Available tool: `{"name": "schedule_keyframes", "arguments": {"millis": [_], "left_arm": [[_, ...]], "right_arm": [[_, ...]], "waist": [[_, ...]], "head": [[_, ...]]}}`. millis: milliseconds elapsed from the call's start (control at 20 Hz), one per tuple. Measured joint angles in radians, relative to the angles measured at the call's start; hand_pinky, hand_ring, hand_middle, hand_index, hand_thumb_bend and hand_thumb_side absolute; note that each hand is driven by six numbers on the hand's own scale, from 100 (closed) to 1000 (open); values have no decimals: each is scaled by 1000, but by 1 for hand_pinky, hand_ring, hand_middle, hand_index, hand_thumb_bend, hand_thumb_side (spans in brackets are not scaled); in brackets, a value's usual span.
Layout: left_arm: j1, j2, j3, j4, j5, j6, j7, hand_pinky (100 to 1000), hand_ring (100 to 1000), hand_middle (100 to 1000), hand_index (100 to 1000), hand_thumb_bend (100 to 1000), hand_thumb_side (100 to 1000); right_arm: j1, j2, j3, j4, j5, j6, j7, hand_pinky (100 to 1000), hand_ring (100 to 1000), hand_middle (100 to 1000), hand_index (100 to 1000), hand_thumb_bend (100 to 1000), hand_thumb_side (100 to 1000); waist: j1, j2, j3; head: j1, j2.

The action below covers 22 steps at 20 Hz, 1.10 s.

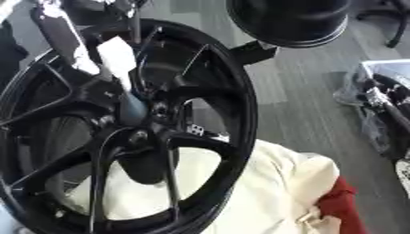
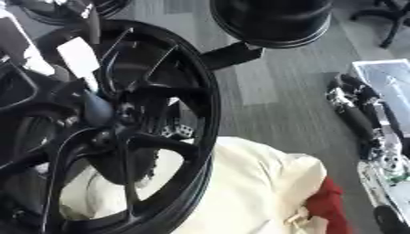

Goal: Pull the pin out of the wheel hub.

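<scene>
A big black wheel (image 1: 120,128) is laid face up on a soft cream cloth (image 1: 264,192). The wheel is made of shiny, smooth metal, and thin curved spokes are spread out from the round hub (image 1: 156,112) in its middle. The left hand (image 1: 118,59) is reached in from the top left, and a flat white patch is seen on it. The hand is held right at the hub. A smooth grey-blue rounded piece (image 1: 132,109) is pressed against the hub, but it cannot be told if this is the pin or part of the hand. It cannot be told if the fingers are curled or straight. A second black wheel (image 1: 288,20), round and dark, is seen at the top. One crumpled red cloth (image 1: 344,201) is laid beside the cream one. The grey floor (image 1: 304,105) is covered in rough carpet. Black and silver shapes (image 2: 360,119) are seen by the right edge.
</scene>
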Motion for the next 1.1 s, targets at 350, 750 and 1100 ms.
{"name": "schedule_keyframes", "arguments": {"millis": [350, 750, 1100], "left_arm": [[0, 0, -1, 8, -30, -22, 8, 846, 781, 686, 689, 491, 100], [0, 0, 12, 18, -59, -34, 13, 837, 773, 673, 678, 469, 100], [-1, 0, 21, 26, -79, -42, 20, 836, 776, 688, 682, 504, 100]], "right_arm": [[0, 1, 0, 0, 0, -1, 1, 878, 764, 767, 873, 164, 475], [0, 9, 0, 6, 0, -2, 3, 878, 764, 766, 872, 164, 476], [0, 9, 0, 6, 1, -4, 5, 879, 764, 765, 871, 163, 478]], "waist": [[-3, 5, -1], [-6, 11, -2], [-7, 17, -3]], "head": [[1, 0], [3, -7], [6, -10]]}}
